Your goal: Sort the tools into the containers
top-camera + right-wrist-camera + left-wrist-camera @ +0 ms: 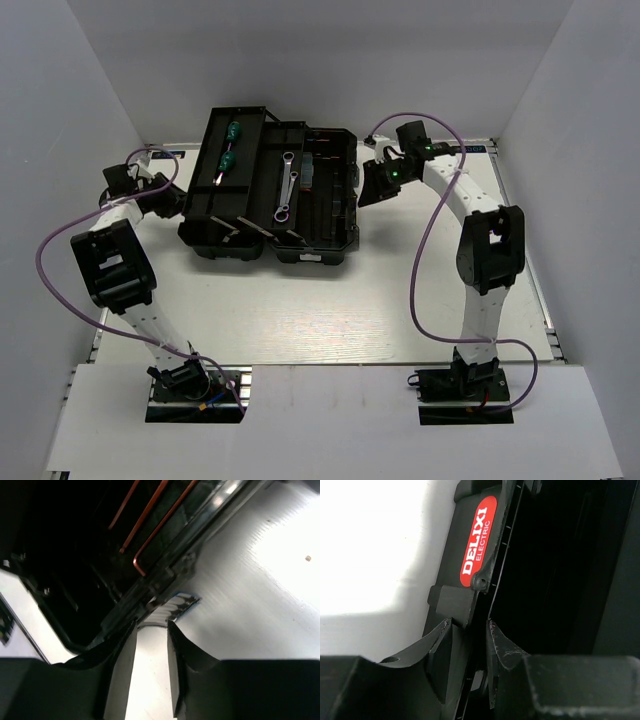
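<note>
**Open toolbox, an arm at each side**

A white table (300,320) between plain white walls carries an open black plastic toolbox (312,256). From above, two stubby green-handled screwdrivers (230,158) lie in its left tray and two silver wrenches (287,180) in the middle one. The left gripper (170,200) and the right gripper (365,186) flank the box. Only the left wrist view shows a glossy red oval label (479,540); there the jaws pinch the toolbox's matte rim. Only the right wrist view shows three thin, coppery-looking hex keys (150,527) inside the box; there the jaws stand spread over bare table.
</note>
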{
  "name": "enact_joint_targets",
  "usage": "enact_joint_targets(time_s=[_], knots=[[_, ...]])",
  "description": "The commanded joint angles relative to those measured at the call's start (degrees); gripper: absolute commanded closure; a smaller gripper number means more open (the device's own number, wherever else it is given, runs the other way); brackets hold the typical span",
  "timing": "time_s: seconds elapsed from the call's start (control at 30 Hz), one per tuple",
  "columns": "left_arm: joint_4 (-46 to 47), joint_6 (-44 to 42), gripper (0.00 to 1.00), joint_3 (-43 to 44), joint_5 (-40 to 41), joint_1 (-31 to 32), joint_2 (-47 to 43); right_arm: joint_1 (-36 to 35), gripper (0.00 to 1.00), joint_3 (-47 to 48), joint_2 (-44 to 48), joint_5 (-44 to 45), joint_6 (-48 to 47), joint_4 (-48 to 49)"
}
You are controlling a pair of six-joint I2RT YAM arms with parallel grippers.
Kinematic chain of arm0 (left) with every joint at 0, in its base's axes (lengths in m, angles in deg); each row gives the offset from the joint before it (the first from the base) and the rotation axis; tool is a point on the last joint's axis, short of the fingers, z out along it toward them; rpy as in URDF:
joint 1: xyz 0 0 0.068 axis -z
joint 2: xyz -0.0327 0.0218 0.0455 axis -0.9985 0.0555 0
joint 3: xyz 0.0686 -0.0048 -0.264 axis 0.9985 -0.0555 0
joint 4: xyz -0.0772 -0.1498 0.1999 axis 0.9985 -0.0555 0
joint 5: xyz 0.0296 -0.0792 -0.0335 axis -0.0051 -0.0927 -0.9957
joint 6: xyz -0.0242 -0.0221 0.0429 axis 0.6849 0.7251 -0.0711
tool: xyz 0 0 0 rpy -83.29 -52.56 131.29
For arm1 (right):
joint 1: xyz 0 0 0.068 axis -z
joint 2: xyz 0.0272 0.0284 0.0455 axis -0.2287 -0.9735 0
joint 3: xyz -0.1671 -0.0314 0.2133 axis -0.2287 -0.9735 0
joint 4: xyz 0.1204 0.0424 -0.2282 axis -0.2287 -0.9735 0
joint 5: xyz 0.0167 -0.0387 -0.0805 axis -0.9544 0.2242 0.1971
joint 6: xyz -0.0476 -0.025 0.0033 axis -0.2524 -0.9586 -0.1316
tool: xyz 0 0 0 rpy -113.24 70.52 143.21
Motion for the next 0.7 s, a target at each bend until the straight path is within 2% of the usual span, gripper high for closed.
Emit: enact_joint_targets(time_s=[0.0,0.17,0.23,0.47,0.67], knots=[[-5.8,-6.0,0.77,2.3,-2.9,1.2,1.3,-0.5,0.64,3.5,-1.0,2.1,7.6,3.6],[-5.8,-8.4,0.82,0.6,-5.4,1.7,0.0,-2.3,0.66,5.3,-3.3,2.8,12.5,5.4],[-5.2,-9.0,0.82,0.6,-7.6,2.3,0.0,-3.2,0.61,5.1,-4.2,7.1,14.1,5.8],[-7.2,-11.6,0.85,0.6,-8.8,3.4,-0.5,-5.2,0.46,3.1,-5.6,11.2,14.3,6.2],[-7.2,-11.6,0.85,0.1,-8.8,3.9,-1.7,-5.5,0.44,1.2,-4.1,15.1,13.4,5.4]])
